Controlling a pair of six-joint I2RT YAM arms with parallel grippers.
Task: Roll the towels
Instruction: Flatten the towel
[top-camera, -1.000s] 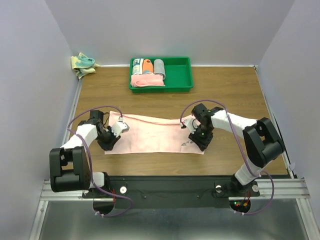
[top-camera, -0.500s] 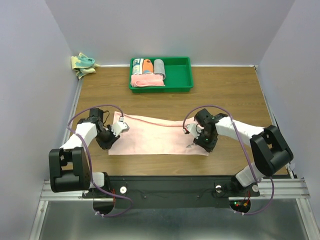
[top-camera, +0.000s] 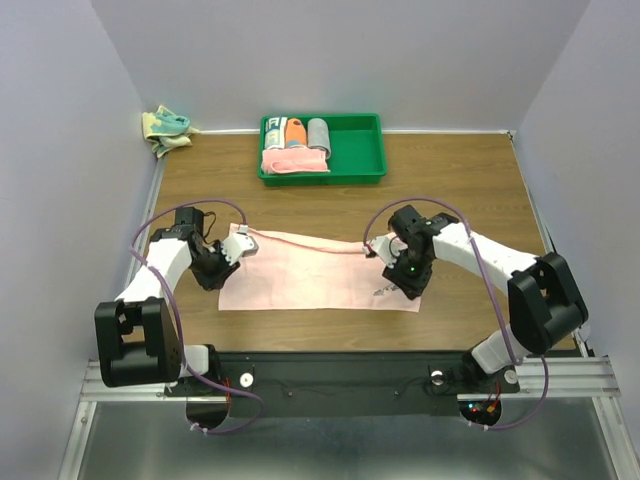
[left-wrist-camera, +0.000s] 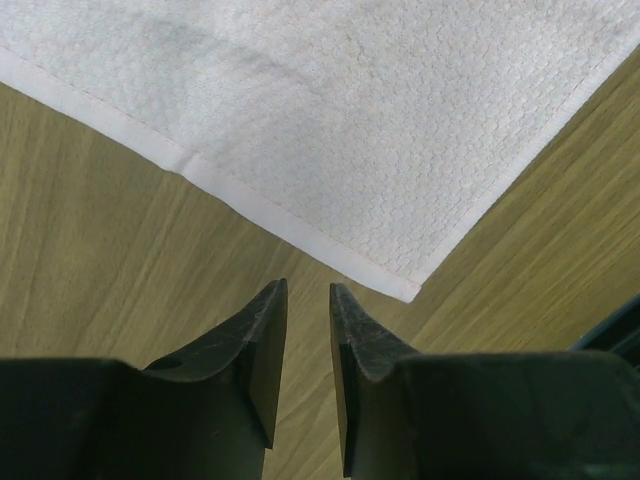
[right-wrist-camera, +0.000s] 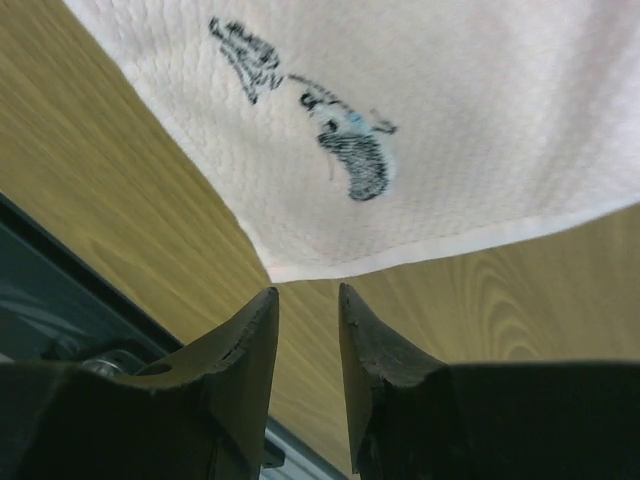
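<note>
Table (top-camera: 470, 200), near edge: peach towel (top-camera: 310, 278) flat, unrolled. We have left gripper (left-wrist-camera: 305, 290) and right gripper (right-wrist-camera: 307, 292) narrowly parted, empty, by its corners. Next: probably pinch an end.

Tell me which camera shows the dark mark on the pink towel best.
Right wrist: the mark sits large near the corner of the towel. Top view shows only a speck; left wrist shows another, unmarked corner.

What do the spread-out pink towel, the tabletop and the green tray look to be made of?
Pink towel: soft woven cloth, probably cotton, matte; the pebbled waffle-like texture and stitched hem show up close.
Tabletop: wood or wood-look laminate, smooth; streaky brown grain.
Tray: likely moulded plastic; uniform green, raised rim.
</note>
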